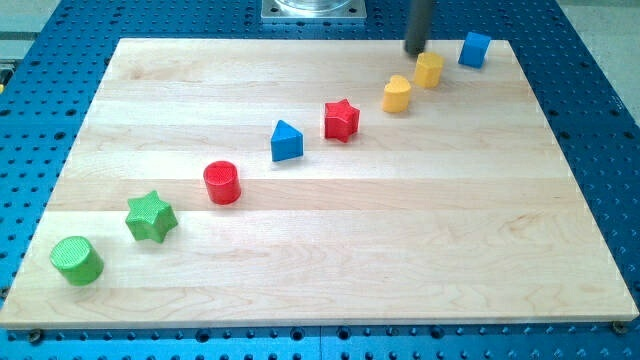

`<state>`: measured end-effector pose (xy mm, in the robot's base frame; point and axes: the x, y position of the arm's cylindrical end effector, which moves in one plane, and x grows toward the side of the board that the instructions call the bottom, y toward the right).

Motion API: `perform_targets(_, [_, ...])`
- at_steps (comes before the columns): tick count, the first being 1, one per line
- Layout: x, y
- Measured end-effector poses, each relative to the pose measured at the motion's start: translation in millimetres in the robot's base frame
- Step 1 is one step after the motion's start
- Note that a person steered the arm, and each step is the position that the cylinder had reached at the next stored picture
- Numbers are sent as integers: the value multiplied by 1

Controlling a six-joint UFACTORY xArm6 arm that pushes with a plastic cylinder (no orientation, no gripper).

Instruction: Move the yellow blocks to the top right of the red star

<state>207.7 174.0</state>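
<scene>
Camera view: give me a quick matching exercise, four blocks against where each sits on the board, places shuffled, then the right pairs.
Blocks:
1. green cylinder
2. blue cube
3. red star
4. blue triangle

Places:
A. just to the view's left of the red star
B. bottom-left corner of the board
C. top right, to the view's right of my tip
D. down and left of the two yellow blocks

Pairs: 1-B, 2-C, 3-D, 4-A
</scene>
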Motion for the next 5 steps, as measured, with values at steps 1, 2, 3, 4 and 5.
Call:
perform_targets(1, [15, 1])
perform_targets(2, [44, -2])
perform_targets(3, [66, -10])
perform_targets(4, [78, 8])
perform_targets(5, [78, -8])
